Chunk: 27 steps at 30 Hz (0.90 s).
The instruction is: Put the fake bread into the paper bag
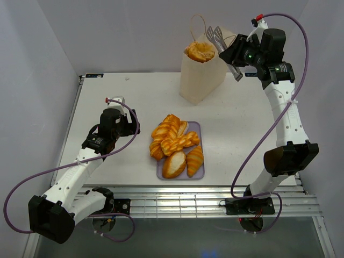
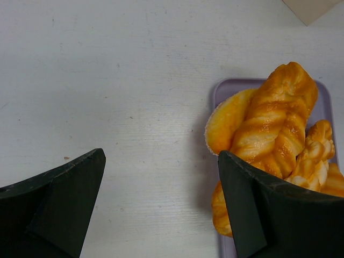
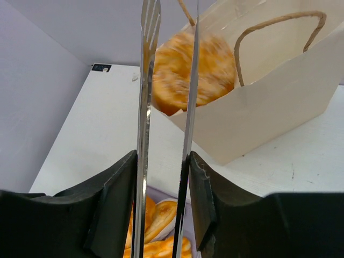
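Note:
A cream paper bag [image 1: 201, 78] stands at the back of the table. A round bun [image 1: 200, 52] is at its mouth, blurred in the right wrist view [image 3: 209, 70]. My right gripper [image 1: 234, 54] is high beside the bag, holding metal tongs [image 1: 217, 37] whose arms [image 3: 145, 80] stand apart just short of the bun. Several fake breads [image 1: 174, 142] lie piled on a lilac tray [image 1: 198, 173]. My left gripper [image 1: 126, 115] is open and empty over the table left of the tray; a braided loaf [image 2: 274, 118] lies by its right finger.
The white table has walls at the back and on both sides. A slatted metal rail [image 1: 204, 201] runs along the near edge. The bag's cord handles [image 3: 279, 21] rise above its mouth. A bag corner [image 2: 312, 8] shows in the left wrist view.

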Tool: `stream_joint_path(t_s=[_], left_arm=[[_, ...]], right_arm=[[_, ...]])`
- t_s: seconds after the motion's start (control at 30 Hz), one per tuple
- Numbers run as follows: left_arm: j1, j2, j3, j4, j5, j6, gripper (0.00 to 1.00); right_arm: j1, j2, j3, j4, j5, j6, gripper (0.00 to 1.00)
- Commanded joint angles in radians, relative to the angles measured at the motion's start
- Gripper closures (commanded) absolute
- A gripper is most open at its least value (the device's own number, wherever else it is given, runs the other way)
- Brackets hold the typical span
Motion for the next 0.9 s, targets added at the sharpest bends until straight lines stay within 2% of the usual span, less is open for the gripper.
stream_joint_path(t_s=[0.0,0.53,0.87], left_arm=[[-0.006,-0.008,0.028,0.005,0.014,0.008,0.04],[-0.006,0.006,0.028,0.007,0.02,0.012,0.04],[-0.006,0.009,0.028,0.005,0.01,0.012,0.04]], right_arm=[[-0.009,-0.019,-0.006,0.079,-0.018,-0.01,0.52],[-0.016,-0.003,0.033,0.052,-0.064,-0.014,0.5],[-0.013,-0.114,-0.03,0.052,-0.133,-0.036,0.48]])
